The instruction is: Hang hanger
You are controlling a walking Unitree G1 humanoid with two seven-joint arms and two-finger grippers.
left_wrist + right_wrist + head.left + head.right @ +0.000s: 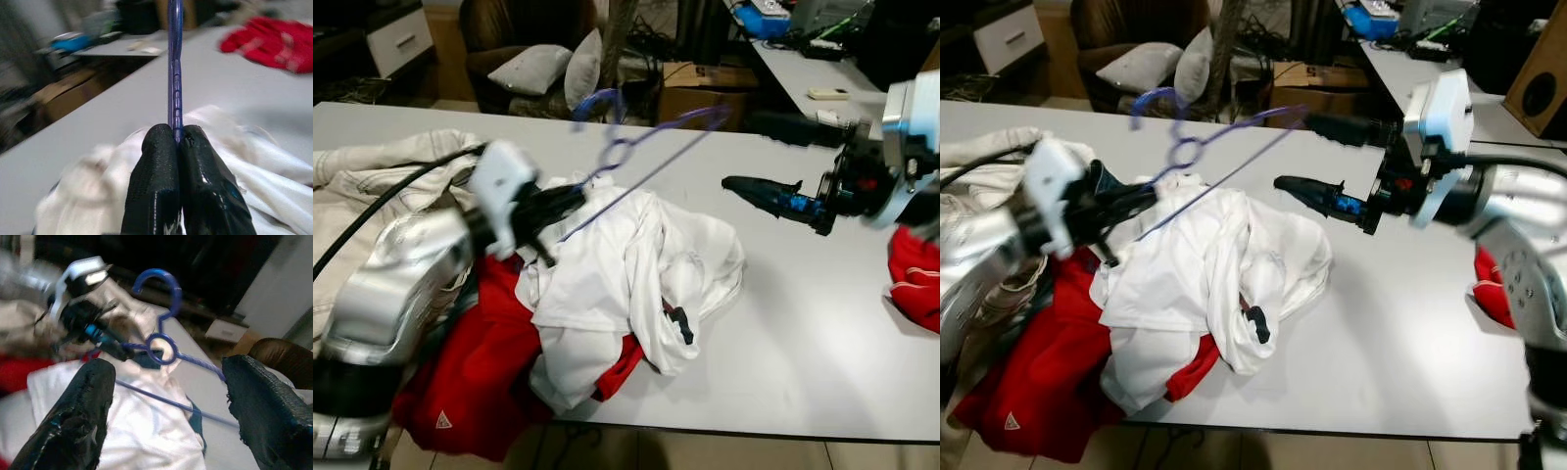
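Blue wire hanger [636, 147] sits pinched in our left gripper [177, 142]'s closed jaws above the white shirt [626, 284] on the counter [803, 333], so we should steady it before our right gripper [166, 377], jaws spread wide, closes beside its hook.

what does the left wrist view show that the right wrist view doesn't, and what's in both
Left wrist view alone: a red garment far across the grey table.

Right wrist view alone: the right gripper, fingers spread wide with the hanger between them but not touching, and the hanger's hook and loop, seen from the other side.

Both: the left gripper, fingers pressed shut on the blue hanger's bar, and the white garment beneath it.
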